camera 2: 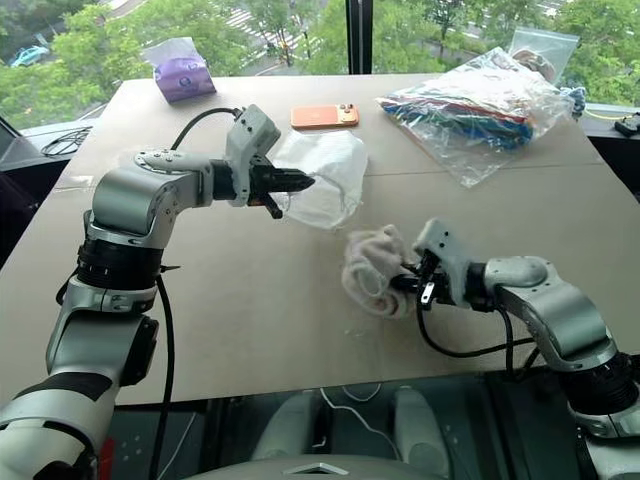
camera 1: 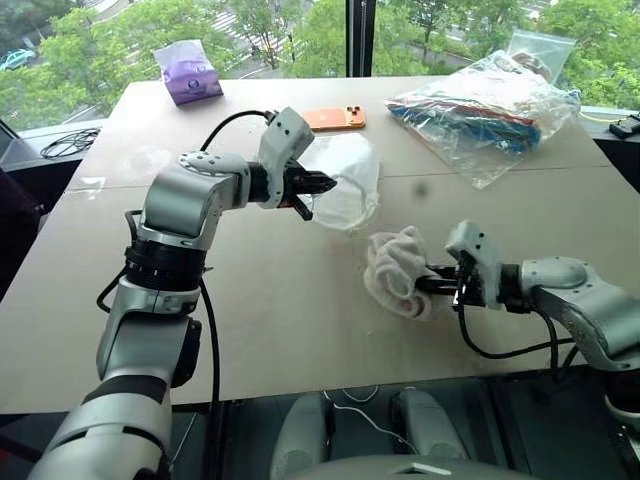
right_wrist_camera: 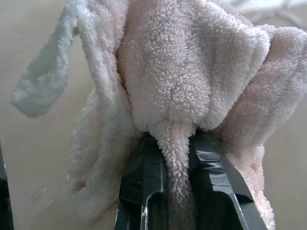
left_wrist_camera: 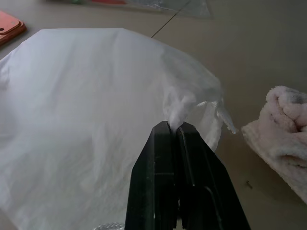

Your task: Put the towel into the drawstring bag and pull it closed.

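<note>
Beyond the big windows at the back stand green trees, and in front of them lies a wide tan table [camera 1: 280, 310]. Toward its middle, the left gripper [camera 1: 322, 184] is clenched on a bunched edge of the drawstring bag [camera 1: 345, 180]; the left wrist view shows a twist of thin white fabric squeezed between the two black fingers, with the rest of the sack spreading out past the tips and draping down to the tabletop. Nearer the front edge and to the right, the right gripper [camera 1: 430, 283] is pinched shut on the towel [camera 1: 397, 272], a fold of fluffy pale terry caught between its fingers [right_wrist_camera: 146, 189] while the lumpy bulk bulges beyond them. Whether the towel hangs clear of the table or rests on it is hard to say from the head views. Towel and bag sit near each other, the towel just in front of and to the right of the bag. Behind the bag lies an orange phone [camera 1: 336, 118]; a purple tissue pack [camera 1: 187, 73] sits at the far left and a clear plastic bag [camera 1: 487, 103] of colourful items at the far right.
</note>
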Robot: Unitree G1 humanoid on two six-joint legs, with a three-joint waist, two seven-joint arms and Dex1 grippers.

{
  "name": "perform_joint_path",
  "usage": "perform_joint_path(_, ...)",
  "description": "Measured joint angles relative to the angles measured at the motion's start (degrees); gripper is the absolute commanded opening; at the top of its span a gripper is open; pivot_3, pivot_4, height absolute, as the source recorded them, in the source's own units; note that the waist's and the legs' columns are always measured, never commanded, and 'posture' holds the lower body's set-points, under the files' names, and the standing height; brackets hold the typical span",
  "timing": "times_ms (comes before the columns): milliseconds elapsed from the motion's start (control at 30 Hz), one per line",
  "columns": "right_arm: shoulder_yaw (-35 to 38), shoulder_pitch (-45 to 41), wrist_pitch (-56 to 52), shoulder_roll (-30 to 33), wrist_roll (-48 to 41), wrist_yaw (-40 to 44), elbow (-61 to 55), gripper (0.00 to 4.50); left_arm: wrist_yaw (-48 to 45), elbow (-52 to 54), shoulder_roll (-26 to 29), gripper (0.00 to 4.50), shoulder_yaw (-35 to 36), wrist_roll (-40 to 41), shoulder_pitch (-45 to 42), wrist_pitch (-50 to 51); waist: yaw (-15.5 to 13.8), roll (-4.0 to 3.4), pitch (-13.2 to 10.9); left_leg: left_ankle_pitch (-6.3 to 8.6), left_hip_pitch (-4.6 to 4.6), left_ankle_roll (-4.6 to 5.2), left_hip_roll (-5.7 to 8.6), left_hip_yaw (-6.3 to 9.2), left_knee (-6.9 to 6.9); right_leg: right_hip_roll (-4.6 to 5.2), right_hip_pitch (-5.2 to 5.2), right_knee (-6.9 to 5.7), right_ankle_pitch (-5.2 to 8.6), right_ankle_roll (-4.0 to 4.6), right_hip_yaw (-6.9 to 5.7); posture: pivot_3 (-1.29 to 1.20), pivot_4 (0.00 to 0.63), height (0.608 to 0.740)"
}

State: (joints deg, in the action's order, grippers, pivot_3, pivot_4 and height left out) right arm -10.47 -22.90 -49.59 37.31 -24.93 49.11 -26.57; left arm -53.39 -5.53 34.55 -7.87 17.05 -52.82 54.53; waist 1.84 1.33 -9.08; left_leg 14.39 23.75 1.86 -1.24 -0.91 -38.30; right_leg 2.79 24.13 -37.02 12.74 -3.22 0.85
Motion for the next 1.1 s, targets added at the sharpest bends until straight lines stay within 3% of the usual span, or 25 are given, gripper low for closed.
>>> perform_joint_path(100, -7.9, -7.3, 0.1, -9.8, 3.1, -5.1, 0.2, 0.01, -0.5, -0.3, -1.5, 0.0, -2.0, 0.5, -1.8, 1.7, 0.1, 0.03, -0.1, 0.0, 0.05, 0.0, 0.01, -0.02, -0.02, 0.0, 0.05, -0.05, 0.0, 0.0, 0.02, 0.0, 0.15, 0.74)
perform_joint_path(400, -13.9, -12.6, 2.2, -15.4, 12.6, -13.6, 10.4, 0.01, 0.9, -0.9, -4.3, 0.0, -1.6, 3.4, -5.4, 7.1, -1.2, 0.1, -0.1, -0.01, 0.15, -0.01, 0.11, -0.03, -0.03, 0.13, 0.07, 0.0, 0.0, -0.01, -0.03, 0.0, 0.15, 0.74)
perform_joint_path(500, -12.7, -11.9, 1.3, -14.5, 14.3, -15.7, 12.0, 0.01, 0.0, -0.8, -2.9, 0.0, -1.7, 3.6, -5.3, 7.3, -1.1, 0.08, -0.1, -0.01, 0.14, -0.01, 0.1, -0.03, -0.01, 0.12, 0.1, -0.02, 0.0, -0.01, -0.03, 0.0, 0.15, 0.74)
perform_joint_path(633, -6.4, -9.2, -1.2, -14.6, 11.5, -15.9, 9.9, 0.01, -0.8, -0.7, -0.8, 0.0, -1.8, 3.4, -4.4, 6.3, -1.0, 0.07, -0.2, 0.0, 0.13, -0.01, 0.07, -0.02, 0.01, 0.1, 0.1, -0.03, 0.0, -0.01, -0.03, 0.0, 0.15, 0.74)
perform_joint_path(667, -1.5, -8.3, -4.1, -15.6, 8.1, -16.4, 6.3, 0.01, -1.2, -0.7, -0.1, 0.0, -3.0, 2.8, -3.5, 4.9, -1.1, 0.07, -0.2, 0.0, 0.13, -0.01, 0.07, -0.03, 0.0, 0.1, 0.1, -0.04, 0.0, 0.0, -0.03, 0.0, 0.15, 0.74)
perform_joint_path(967, 5.2, -7.7, -8.7, -24.3, 5.3, -25.0, 6.8, 0.01, -5.3, 0.6, 1.4, 0.0, -6.3, 2.9, -3.2, 3.9, -1.0, 0.06, -0.2, 0.0, 0.11, -0.01, 0.07, -0.06, 0.0, 0.09, 0.1, -0.1, 0.0, 0.0, 0.0, 0.0, 0.15, 0.74)
perform_joint_path(1100, 3.4, -7.7, -9.0, -22.5, 7.2, -27.0, 7.8, 0.01, -9.7, 0.6, 3.1, 0.0, -6.7, 4.8, -3.2, 5.5, -1.0, 0.04, -0.2, 0.0, 0.11, 0.0, 0.08, -0.09, -0.01, 0.1, 0.11, -0.08, 0.0, 0.0, 0.02, 0.0, 0.15, 0.74)
